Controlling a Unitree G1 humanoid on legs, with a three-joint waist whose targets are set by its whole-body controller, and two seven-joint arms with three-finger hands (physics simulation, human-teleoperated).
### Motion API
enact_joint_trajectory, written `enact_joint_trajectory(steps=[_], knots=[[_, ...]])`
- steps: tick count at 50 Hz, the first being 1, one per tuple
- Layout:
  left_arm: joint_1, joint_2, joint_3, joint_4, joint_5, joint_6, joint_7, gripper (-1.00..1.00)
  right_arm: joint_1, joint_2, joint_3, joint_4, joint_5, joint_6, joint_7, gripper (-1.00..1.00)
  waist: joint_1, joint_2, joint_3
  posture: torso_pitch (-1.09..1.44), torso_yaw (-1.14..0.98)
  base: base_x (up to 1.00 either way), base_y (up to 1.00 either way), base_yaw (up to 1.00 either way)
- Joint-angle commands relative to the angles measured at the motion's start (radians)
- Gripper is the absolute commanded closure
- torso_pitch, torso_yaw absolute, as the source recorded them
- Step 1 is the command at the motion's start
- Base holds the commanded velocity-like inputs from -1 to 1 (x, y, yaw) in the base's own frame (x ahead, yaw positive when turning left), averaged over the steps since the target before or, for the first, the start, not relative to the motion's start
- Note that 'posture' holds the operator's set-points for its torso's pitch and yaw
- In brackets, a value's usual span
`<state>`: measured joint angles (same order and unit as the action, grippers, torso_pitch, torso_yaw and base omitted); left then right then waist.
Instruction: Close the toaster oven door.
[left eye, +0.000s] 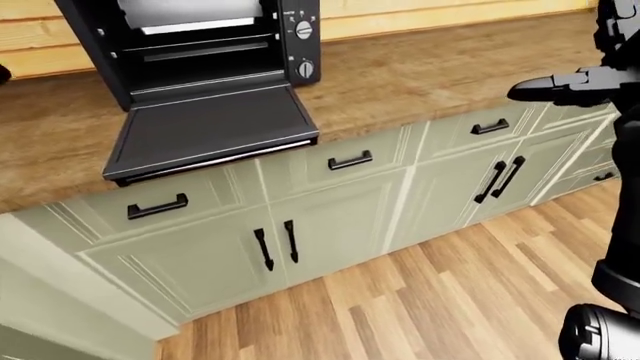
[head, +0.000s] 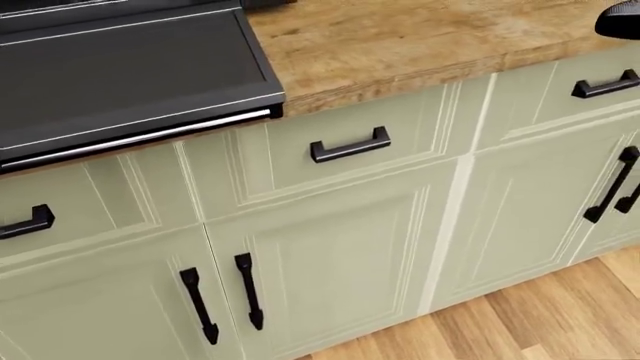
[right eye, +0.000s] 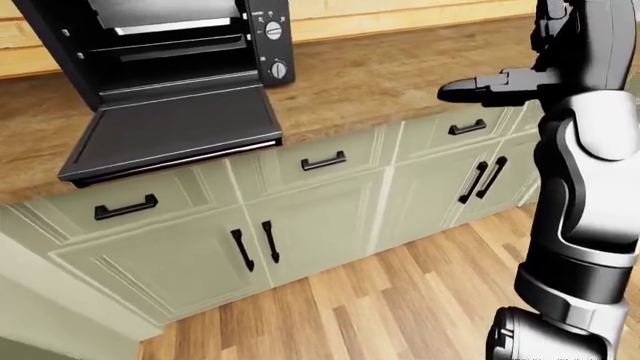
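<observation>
Door (left eye: 210, 126): one, flat down, oven (left eye: 200, 45) top cut off
Right hand (right eye: 495, 84): right of oven, fingers straight, holding nothing
Left hand: hidden

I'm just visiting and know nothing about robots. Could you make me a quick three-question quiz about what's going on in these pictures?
1. True or false: the toaster oven door is shut.
2. What does the door's outer edge hang over? A) a sink B) the cabinet drawers C) a stove
3. Is the right hand touching the toaster oven?

Key: 1. False; it lies folded down and open. 2. B. 3. No; it hangs apart, over the wooden counter at the view's right.
</observation>
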<state>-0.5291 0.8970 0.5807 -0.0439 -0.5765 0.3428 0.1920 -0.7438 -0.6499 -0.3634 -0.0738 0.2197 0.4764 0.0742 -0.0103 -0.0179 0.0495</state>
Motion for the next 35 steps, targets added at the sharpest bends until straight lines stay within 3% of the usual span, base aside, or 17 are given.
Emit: enact_joint_trajectory(steps=[1,3,5,7,8,9,10,16,18,20,21,23,25,30,32,34,35], knots=[[-0.026,0.033,0.031,-0.031,0.004,-0.031,0.004,-1.0,-0.036,-0.014,-0.001,-0.036,0.004,-0.03,0.002,-1.0,0.008,0.005,-0.021,0.0,0.0,0.14,0.04,0.0],[-0.027,0.035,0.033,-0.029,0.002,-0.03,0.005,-1.0,-0.036,-0.014,0.0,-0.033,0.002,-0.032,0.002,-1.0,0.007,0.028,-0.007,0.0,0.0,0.12,0.05,0.0],[-0.026,0.035,0.033,-0.03,0.002,-0.03,0.006,-1.0,-0.035,-0.014,0.0,-0.032,0.002,-0.034,0.003,-1.0,0.002,0.058,-0.007,0.0,0.0,0.13,0.04,0.0],[-0.026,0.035,0.032,-0.032,0.001,-0.029,0.007,-1.0,-0.038,-0.015,0.0,-0.03,0.002,-0.034,0.004,-1.0,-0.004,0.119,-0.022,0.0,0.0,0.12,0.04,0.0],[-0.026,0.035,0.032,-0.032,0.001,-0.03,0.007,-1.0,-0.039,-0.015,0.0,-0.029,0.002,-0.034,0.004,-1.0,-0.005,0.115,-0.027,0.0,0.0,0.12,0.05,0.0],[-0.025,0.034,0.032,-0.032,0.001,-0.03,0.007,-1.0,-0.037,-0.015,0.0,-0.028,0.002,-0.036,0.004,-1.0,0.005,0.106,-0.016,0.0,0.0,0.13,0.05,0.0],[-0.025,0.034,0.032,-0.033,0.001,-0.03,0.007,-1.0,-0.038,-0.015,0.0,-0.028,0.002,-0.036,0.004,-1.0,0.001,0.111,-0.01,0.0,0.0,0.13,0.05,0.0],[-0.025,0.031,0.03,-0.033,0.001,-0.031,0.007,-1.0,-0.038,-0.015,0.001,-0.024,0.0,-0.04,0.004,-1.0,0.01,0.052,-0.011,0.0,0.0,0.13,0.05,0.0],[-0.026,0.032,0.032,-0.031,0.0,-0.03,0.007,-1.0,-0.038,-0.014,0.001,-0.025,-0.001,-0.039,0.003,-1.0,0.014,0.023,-0.012,0.0,0.0,0.13,0.05,0.0],[-0.024,0.031,0.032,-0.033,0.0,-0.031,0.007,-1.0,-0.038,-0.014,0.001,-0.027,-0.001,-0.037,0.002,-1.0,0.018,-0.032,-0.025,0.0,0.0,0.13,0.05,0.0],[-0.024,0.032,0.033,-0.033,-0.001,-0.03,0.007,-1.0,-0.037,-0.014,0.002,-0.027,-0.002,-0.036,0.001,-1.0,0.016,-0.014,-0.021,0.0,0.0,0.13,0.06,0.0],[-0.024,0.033,0.034,-0.032,-0.002,-0.03,0.007,-1.0,-0.038,-0.013,0.002,-0.028,-0.002,-0.034,0.0,-1.0,0.012,-0.019,-0.018,0.0,0.0,0.12,0.07,0.0],[-0.024,0.033,0.034,-0.032,-0.002,-0.031,0.007,-1.0,-0.039,-0.013,0.001,-0.029,-0.002,-0.031,-0.001,-1.0,0.008,-0.007,-0.025,0.0,0.0,0.13,0.09,0.0],[-0.023,0.036,0.037,-0.034,-0.008,-0.029,0.008,-1.0,-0.038,-0.011,0.0,-0.033,0.001,-0.024,-0.003,-1.0,0.007,0.031,-0.011,0.0,0.0,0.12,0.12,0.0],[-0.023,0.037,0.037,-0.033,-0.009,-0.03,0.008,-1.0,-0.039,-0.011,0.0,-0.032,0.003,-0.021,-0.004,-1.0,0.003,0.063,-0.016,0.0,0.0,0.07,0.14,0.0],[-0.022,0.037,0.037,-0.032,-0.01,-0.03,0.008,-1.0,-0.041,-0.012,-0.002,-0.034,0.009,-0.012,-0.006,-1.0,-0.001,0.123,-0.032,0.0,0.0,0.03,0.18,0.0],[-0.022,0.037,0.037,-0.032,-0.01,-0.03,0.008,-1.0,-0.041,-0.012,-0.002,-0.034,0.01,-0.012,-0.007,-1.0,0.0,0.098,-0.034,0.0,0.0,0.01,0.2,0.0]])
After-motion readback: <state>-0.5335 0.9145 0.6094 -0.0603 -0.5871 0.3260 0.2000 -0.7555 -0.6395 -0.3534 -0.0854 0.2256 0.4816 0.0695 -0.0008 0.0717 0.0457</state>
